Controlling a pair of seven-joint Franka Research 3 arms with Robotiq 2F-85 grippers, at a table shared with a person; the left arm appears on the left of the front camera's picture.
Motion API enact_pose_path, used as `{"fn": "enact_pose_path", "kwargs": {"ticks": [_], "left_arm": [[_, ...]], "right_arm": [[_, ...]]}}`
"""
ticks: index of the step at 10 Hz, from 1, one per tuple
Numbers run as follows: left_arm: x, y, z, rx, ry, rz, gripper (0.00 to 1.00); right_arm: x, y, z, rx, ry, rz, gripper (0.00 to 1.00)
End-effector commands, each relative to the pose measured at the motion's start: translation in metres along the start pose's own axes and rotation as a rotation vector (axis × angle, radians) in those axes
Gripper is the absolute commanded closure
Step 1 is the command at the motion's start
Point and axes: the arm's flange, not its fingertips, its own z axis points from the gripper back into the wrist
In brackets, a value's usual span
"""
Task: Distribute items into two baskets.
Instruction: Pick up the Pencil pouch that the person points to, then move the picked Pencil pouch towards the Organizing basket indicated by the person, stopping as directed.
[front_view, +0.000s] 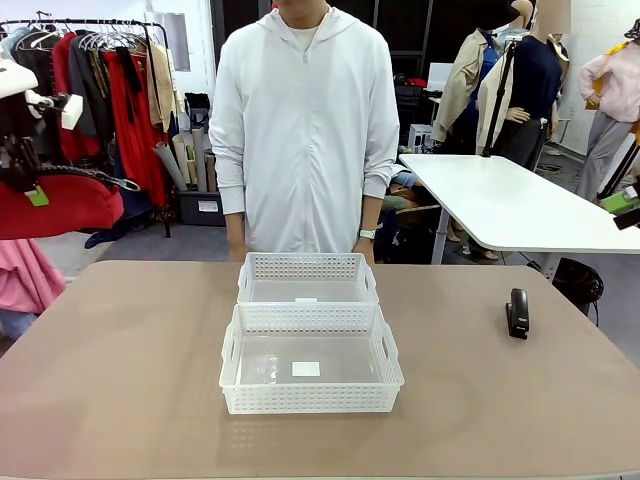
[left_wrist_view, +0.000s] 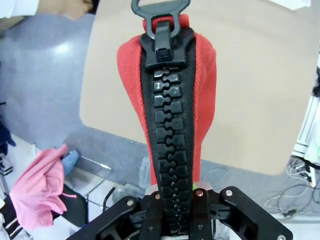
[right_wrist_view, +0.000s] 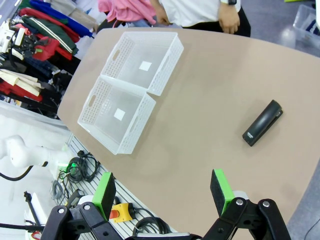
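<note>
Far left, off the counter (front_view: 120, 380) edge: left tool (left_wrist_view: 172, 200) clamped tight on the pouch (front_view: 62, 205), holding it up in the air. In the left wrist view the zipper (left_wrist_view: 167, 130) runs straight out from between the fingers, ring pull at the far end.

Centre: near basket (front_view: 310, 398) and far basket (front_view: 308, 266) touching, long sides together. Each holds nothing but a small white label. Person (front_view: 305, 120) stands just behind the far one.

Right: stapler (front_view: 517, 312) lying on the counter, well apart from the baskets. Right tool (right_wrist_view: 164, 190) hangs high above that side, jaws wide apart, holding nothing.

Step in hand, as I read it: carry the pouch to a basket. To do it well:
- Turn the pouch so its length lies along the basket's length. It looks a snug fit.
- Come in above the rim, not across the lattice wall.
- Lower it well inside before letting go.
- Leave the other basket for the stapler.

Count: two baskets, one pouch, one stapler, two tools, one person.
</note>
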Motion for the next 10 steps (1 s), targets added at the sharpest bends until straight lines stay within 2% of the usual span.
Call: {"fn": "enact_pose_path", "kwargs": {"ticks": [1,2,10], "left_arm": [[-0.0003,0.007,-0.0082,-0.033,0.018,-0.09,1.0],[0.0,0.0,0.0,0.0,0.0,0.0,1.0],[0.0,0.0,0.0,0.0,0.0,0.0,1.0]], "right_arm": [[0.0011,0.0015,-0.0004,0.0,-0.009,0.009,0.0],[0.0011,0.0015,-0.0004,0.0,-0.009,0.009,0.0],[0.0011,0.0015,-0.0004,0.0,-0.009,0.009,0.0]]}}
